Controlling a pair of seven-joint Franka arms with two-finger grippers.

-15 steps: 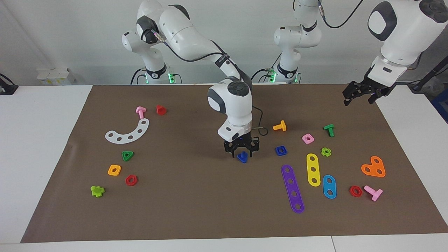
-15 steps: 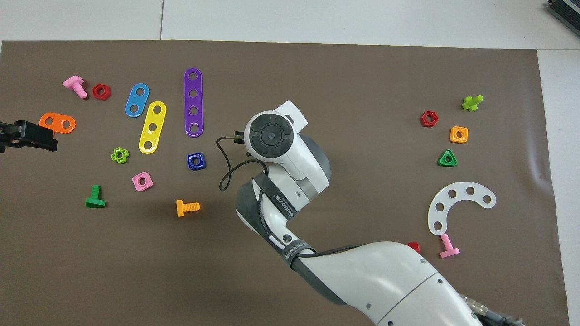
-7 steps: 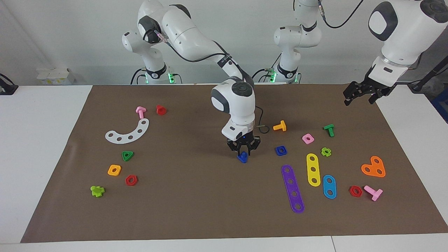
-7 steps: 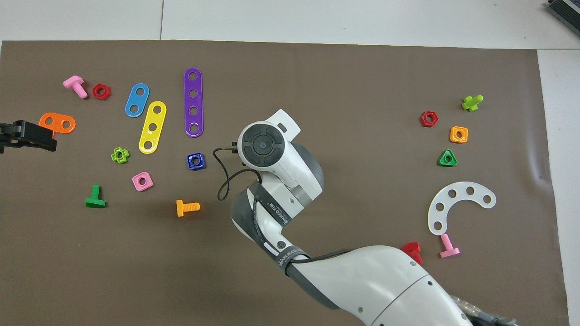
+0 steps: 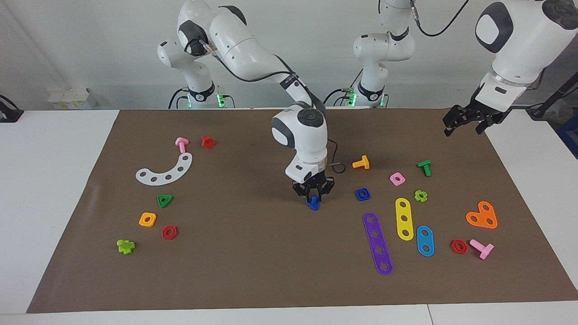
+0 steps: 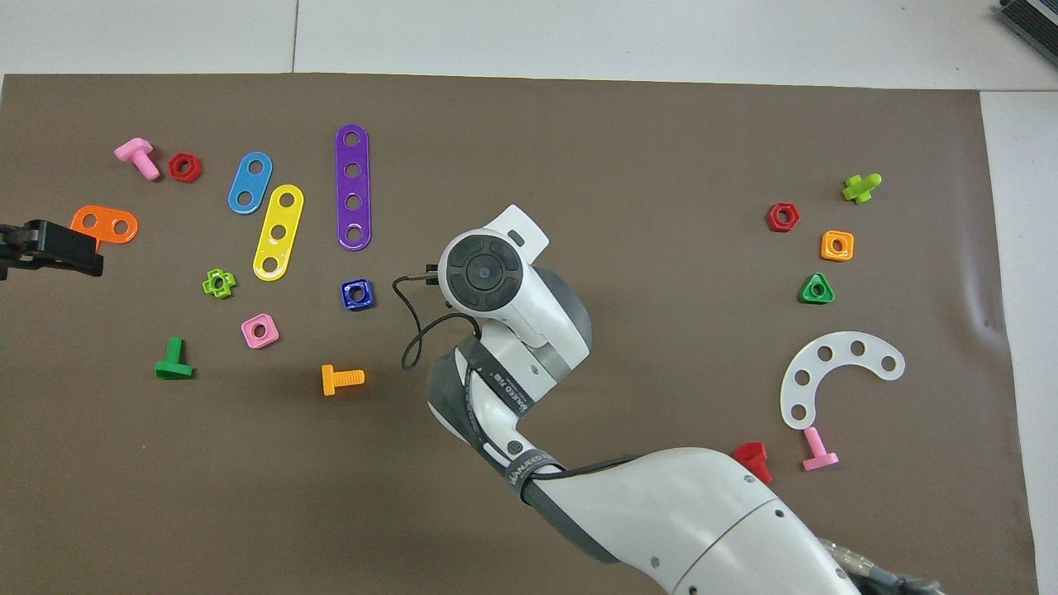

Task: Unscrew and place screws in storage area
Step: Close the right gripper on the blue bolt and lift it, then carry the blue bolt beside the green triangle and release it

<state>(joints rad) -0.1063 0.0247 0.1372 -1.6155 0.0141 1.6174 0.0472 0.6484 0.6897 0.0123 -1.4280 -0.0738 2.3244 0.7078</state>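
— Where are your arms?
— My right gripper [image 5: 313,199] is low over mid-mat, fingers closing around the blue bolt [image 5: 313,205] right beneath it. My left gripper [image 5: 465,122] waits raised at its own end, fingers wide open.
— And the nut?
— The blue nut [image 5: 362,194] lies loose beside the bolt, toward my left arm.

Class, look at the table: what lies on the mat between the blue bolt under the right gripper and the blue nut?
Nothing: in the facing view, only bare brown mat separates the blue bolt, not yet held by the right gripper, from the blue nut.
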